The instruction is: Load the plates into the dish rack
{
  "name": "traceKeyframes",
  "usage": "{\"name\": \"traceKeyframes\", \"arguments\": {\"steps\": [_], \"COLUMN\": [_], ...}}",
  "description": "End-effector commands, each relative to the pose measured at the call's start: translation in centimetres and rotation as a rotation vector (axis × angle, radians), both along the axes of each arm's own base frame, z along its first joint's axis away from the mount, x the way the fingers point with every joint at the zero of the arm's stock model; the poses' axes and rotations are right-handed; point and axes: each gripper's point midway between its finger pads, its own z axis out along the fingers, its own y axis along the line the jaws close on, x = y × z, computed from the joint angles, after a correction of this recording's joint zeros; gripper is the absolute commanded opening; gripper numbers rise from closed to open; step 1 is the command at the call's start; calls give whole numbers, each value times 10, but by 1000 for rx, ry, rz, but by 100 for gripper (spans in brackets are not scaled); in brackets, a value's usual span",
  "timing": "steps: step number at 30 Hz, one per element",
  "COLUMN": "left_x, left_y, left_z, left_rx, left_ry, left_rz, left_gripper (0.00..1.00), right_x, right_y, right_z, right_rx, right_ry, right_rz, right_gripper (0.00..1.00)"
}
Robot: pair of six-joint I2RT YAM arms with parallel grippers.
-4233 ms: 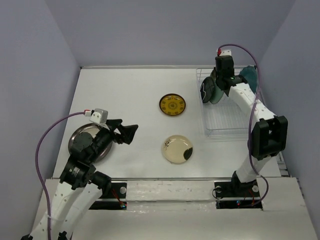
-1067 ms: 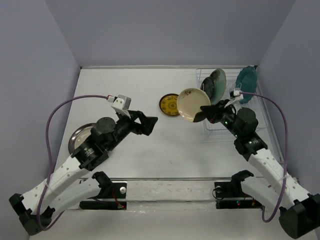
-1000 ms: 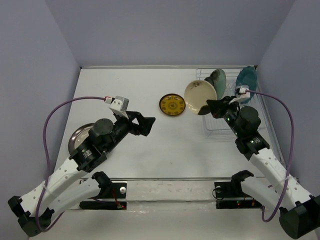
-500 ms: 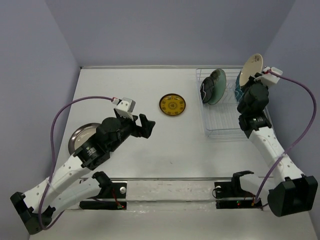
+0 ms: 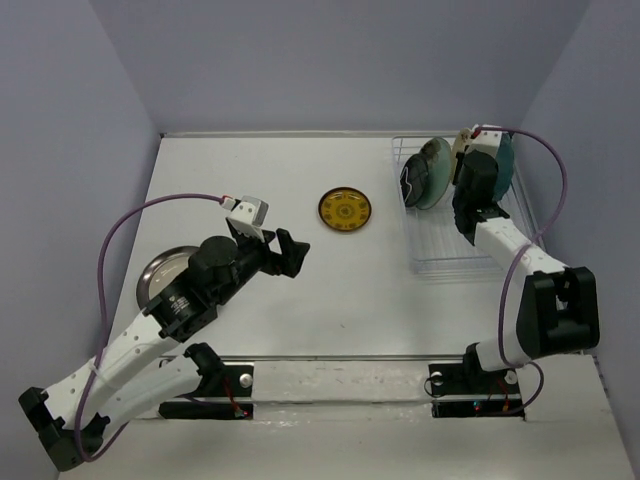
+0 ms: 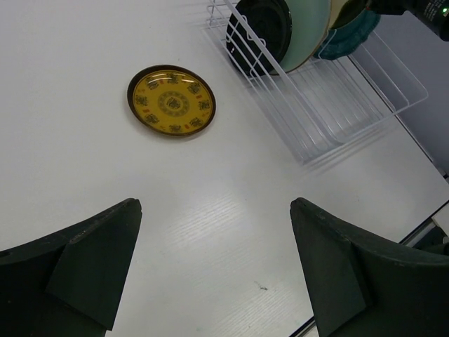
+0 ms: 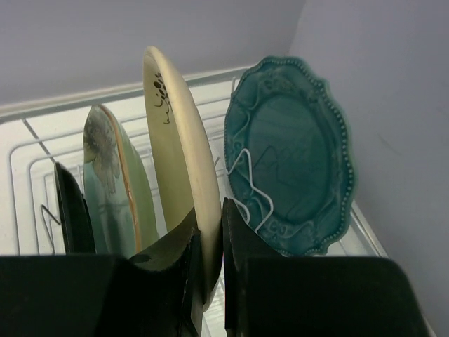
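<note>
Nearest you, the grey metallic plate (image 5: 156, 272) lies flat on the table (image 5: 300, 320). The left arm (image 5: 195, 290) covers its right side, so only a crescent shows. Just beyond, the left gripper (image 5: 284, 254) hangs over bare table, jaws spread wide with nothing between them; the wrist view cuts both fingers (image 6: 91, 256) off at its bottom edge. Further out, the yellow patterned plate (image 5: 345, 209) lies flat and unobstructed, well apart from the dish rack (image 5: 448, 264) at the far right. Over the rack, the right gripper (image 7: 209, 246) is clamped tight on the lower rim of the cream plate (image 7: 179, 133), which stands on edge between the pale aqua plate (image 7: 112, 175) and the teal scalloped plate (image 7: 287, 154). You cannot tell whether its rim touches the wires, because the gripper hides it. The black plate (image 7: 70, 210) is only a dark sliver at the aqua one's left, and from above the right arm (image 5: 500, 235) blocks nearly all of the cream plate
</note>
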Motion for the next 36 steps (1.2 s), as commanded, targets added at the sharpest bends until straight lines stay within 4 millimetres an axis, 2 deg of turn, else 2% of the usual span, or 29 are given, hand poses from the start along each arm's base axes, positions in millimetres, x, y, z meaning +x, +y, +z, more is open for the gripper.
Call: {"name": "traceKeyframes", "arguments": {"steps": [1,2,3,5,13,16,18,20,21,22,23,24,25,26,28,29,30,31,32,33,34,36], "left_x": [-1,-1,-1,-1,-1,0,5,9,11,12,15,20,20,24,43,55,66,77,89,103,114,138], "left_y": [1,2,2,1,-1,-4,-8,-13,-17,-22,-29,-40,-49,-56,-66,-67,-68,-68,-73,-72,-76,-70], "left_z": [9,9,10,10,10,12,11,10,13,13,6,11,11,16,-7,-6,-13,-19,-42,-42,-64,-74], "left_rx": [-17,-17,-19,-21,-24,-43,-70,-104,-130,-150,-156,-226,-259,-315,-279,-268,-246,-229,-188,-195,-165,-168], "left_ry": [-34,-34,-36,-37,-32,-30,-6,31,38,49,78,83,93,85,128,120,130,138,175,164,200,213], "left_rz": [-5,-5,-5,-7,-12,-27,-29,-24,-29,-38,-46,-57,-85,-94,-54,-11,21,55,81,119,137,192], "left_gripper": [99,99,99,99,99,99,99,99,99,99,99,99,99,99,99,99,99,98,98,98,97,95], "right_x": [12,16,19,25,30,25,21,18,13,11,6,-1,-9,-16,-29,-39,-45,-54,-61,-71,-80,-90], "right_y": [-4,-9,-5,-11,2,1,0,-4,-5,-5,-5,-6,-7,-5,-4,-3,-2,0,2,6,9,21], "right_z": [7,-6,-13,-27,-75,-87,-83,-73,-74,-67,-52,-49,-32,-34,-26,-10,-7,-17,-17,-6,-17,-16], "right_rx": [-3,-6,-3,-3,66,118,148,178,200,211,223,244,263,290,326,345,362,392,409,451,474,528], "right_ry": [-54,-25,-17,7,89,102,97,90,109,98,70,69,29,34,10,-33,-45,-34,-41,-83,-73,-89], "right_rz": [16,5,27,23,79,47,22,-18,-38,-41,-42,-56,-60,-61,-60,-52,-47,-43,-36,-17,-4,59], "right_gripper": [7,7,7,7,8,31,50,57,62,62,62,63,63,63,63,62,62,61,61,60,60,59]}}
